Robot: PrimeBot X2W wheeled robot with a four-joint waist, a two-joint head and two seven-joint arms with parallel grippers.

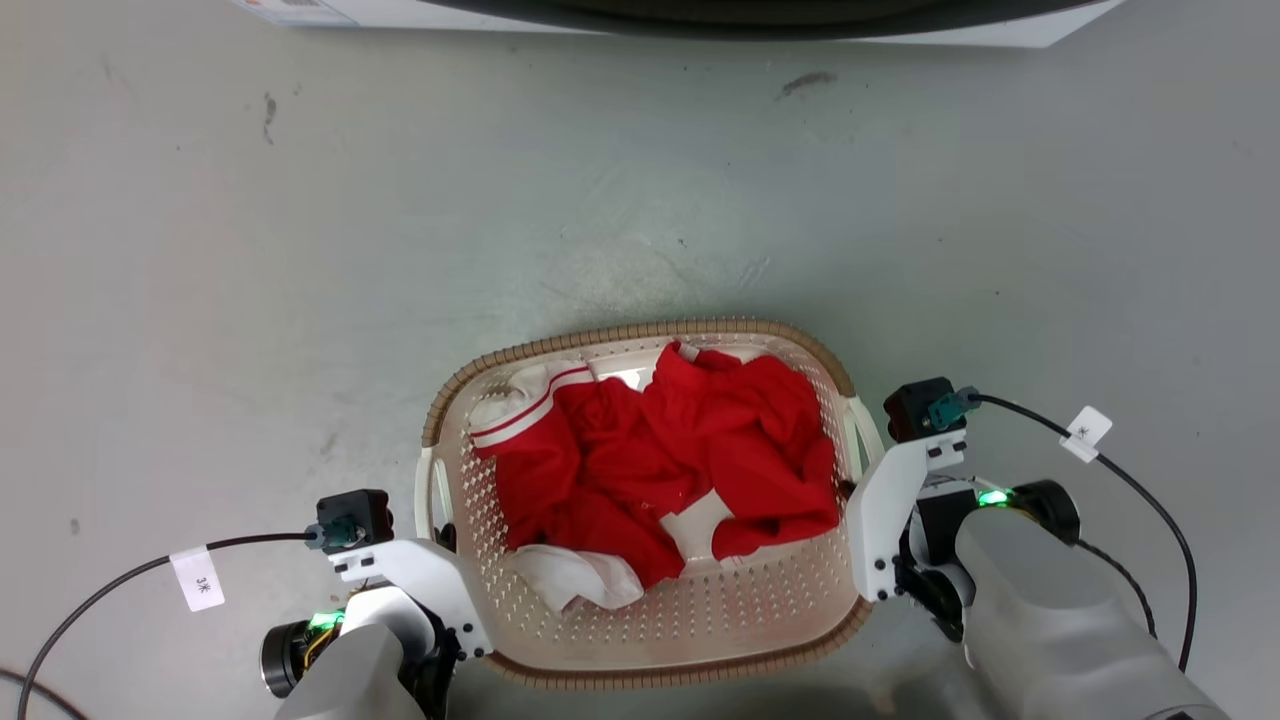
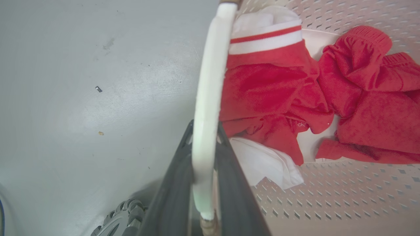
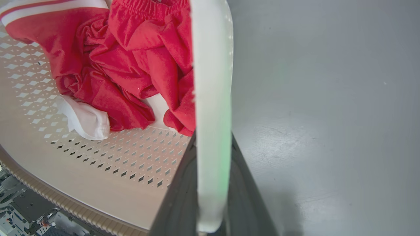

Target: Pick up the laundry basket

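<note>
at the laundry basket (image 1: 640,332) handles (image 1: 428,490), left end effector (image 2: 206,124), right end effector (image 3: 212,135) clamped.

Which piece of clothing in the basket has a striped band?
The red garment in the laundry basket's far-left corner: its white band carries a red stripe; the others are plain red or white.

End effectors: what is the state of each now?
Left end effector: closed on the left handle of the laundry basket.
Right end effector: closed on its right handle.
</note>
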